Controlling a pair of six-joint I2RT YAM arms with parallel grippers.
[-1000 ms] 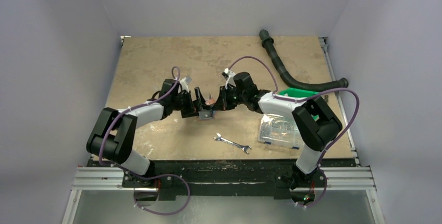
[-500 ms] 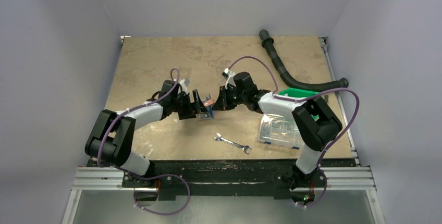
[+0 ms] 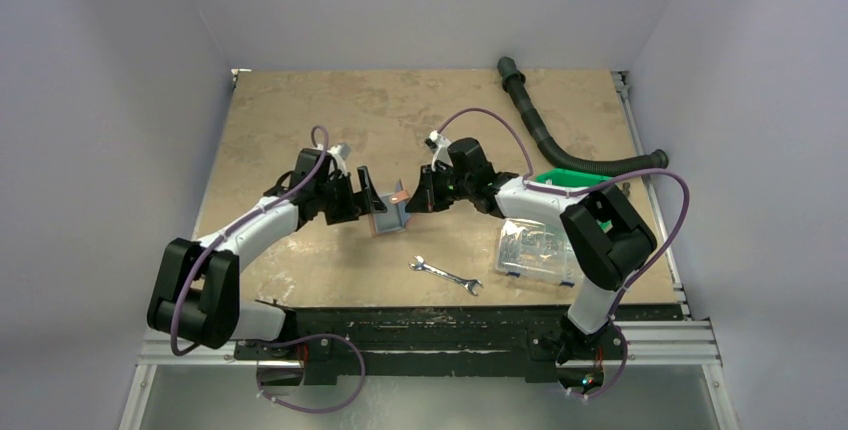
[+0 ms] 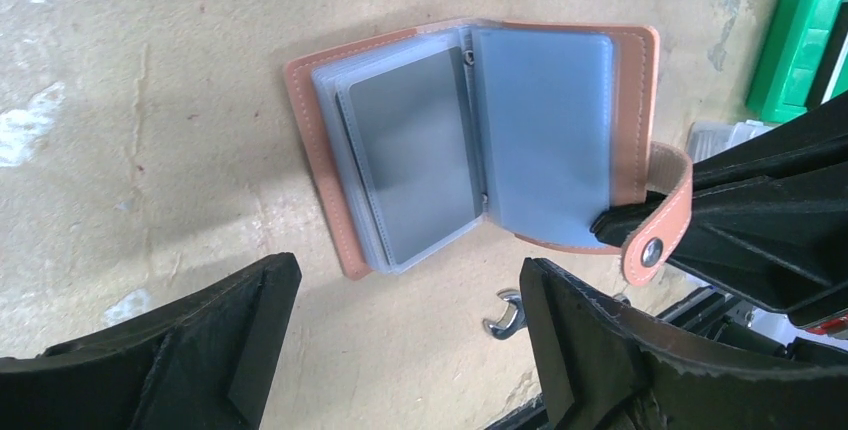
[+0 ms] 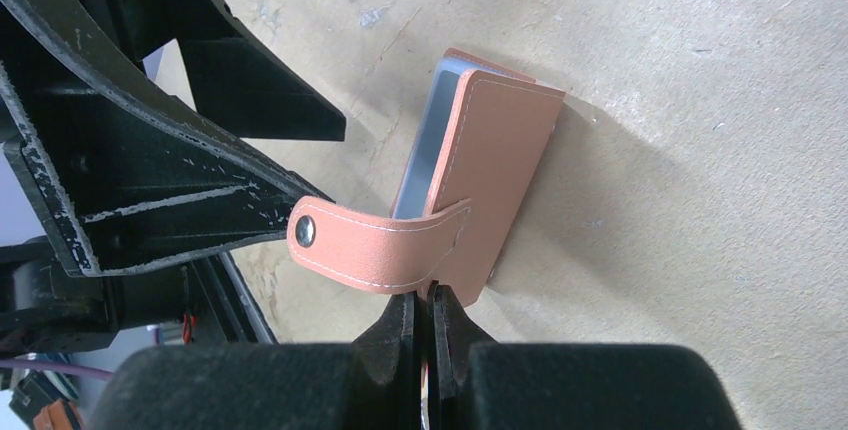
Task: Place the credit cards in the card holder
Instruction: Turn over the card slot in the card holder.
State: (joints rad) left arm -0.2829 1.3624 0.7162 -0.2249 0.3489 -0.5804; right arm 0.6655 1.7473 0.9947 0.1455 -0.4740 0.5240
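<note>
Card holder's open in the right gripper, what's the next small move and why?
Probably bring the left gripper in to fold the fanned left pages shut. The right gripper is shut on the card holder's cover beside its snap strap, a grey card sits fully inside the pages, and the left jaws stand open, touching nothing.

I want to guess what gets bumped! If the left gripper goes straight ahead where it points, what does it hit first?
Probably the open card holder: it lies straight ahead of the left gripper, framed by its spread fingers. How far is hard to tell.
</note>
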